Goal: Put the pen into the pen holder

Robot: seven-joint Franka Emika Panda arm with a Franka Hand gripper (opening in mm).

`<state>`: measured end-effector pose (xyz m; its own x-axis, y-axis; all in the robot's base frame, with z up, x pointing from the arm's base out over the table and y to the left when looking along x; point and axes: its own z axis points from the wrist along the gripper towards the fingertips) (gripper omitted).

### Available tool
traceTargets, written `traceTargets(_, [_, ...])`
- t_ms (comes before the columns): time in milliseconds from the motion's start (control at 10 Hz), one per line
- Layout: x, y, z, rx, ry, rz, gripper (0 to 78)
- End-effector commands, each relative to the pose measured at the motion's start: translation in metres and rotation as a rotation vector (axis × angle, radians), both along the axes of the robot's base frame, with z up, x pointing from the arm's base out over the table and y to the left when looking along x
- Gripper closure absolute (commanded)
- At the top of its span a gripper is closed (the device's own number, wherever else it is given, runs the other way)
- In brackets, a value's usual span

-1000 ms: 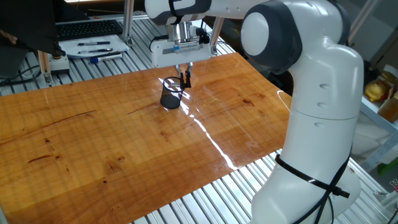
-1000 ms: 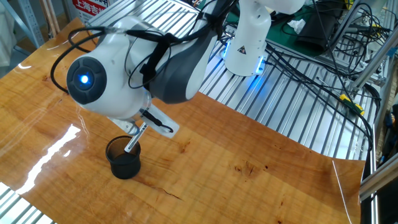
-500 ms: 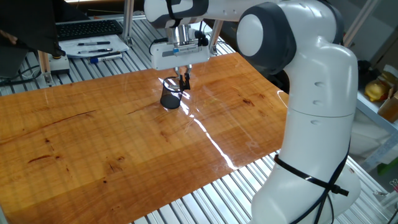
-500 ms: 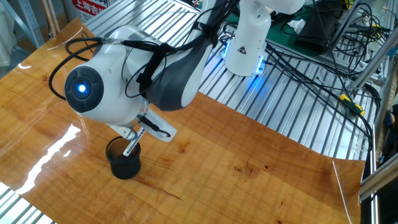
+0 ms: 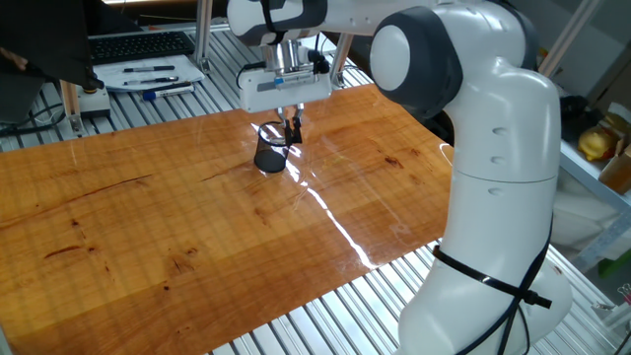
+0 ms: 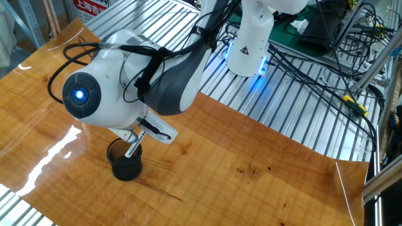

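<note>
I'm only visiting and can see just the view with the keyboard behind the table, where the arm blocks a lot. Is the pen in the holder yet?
Observer: Partly. From the other side, a pale pen slants with its lower end inside the holder.
Visitor: Is the gripper gripping it?
Observer: Yes, though over there the pen's top runs up under the wrist, which hides the gripper.
Visitor: Anything else I'm missing?
Observer: A blue light glows on the arm's round joint.

arm: reaching over table, wrist pointing down | fingers (image 5: pixel 292 125): vertical, close together, closed on the pen
</note>
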<state>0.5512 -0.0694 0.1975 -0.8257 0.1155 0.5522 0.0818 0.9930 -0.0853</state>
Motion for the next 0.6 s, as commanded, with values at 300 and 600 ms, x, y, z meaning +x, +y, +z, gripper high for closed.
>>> traceTargets(300, [0.01, -0.008, 0.02, 0.007, 0.03, 0.009, 74.7])
traceTargets(600, [0.012, -0.01, 0.023, 0.004, 0.039, 0.003, 74.7])
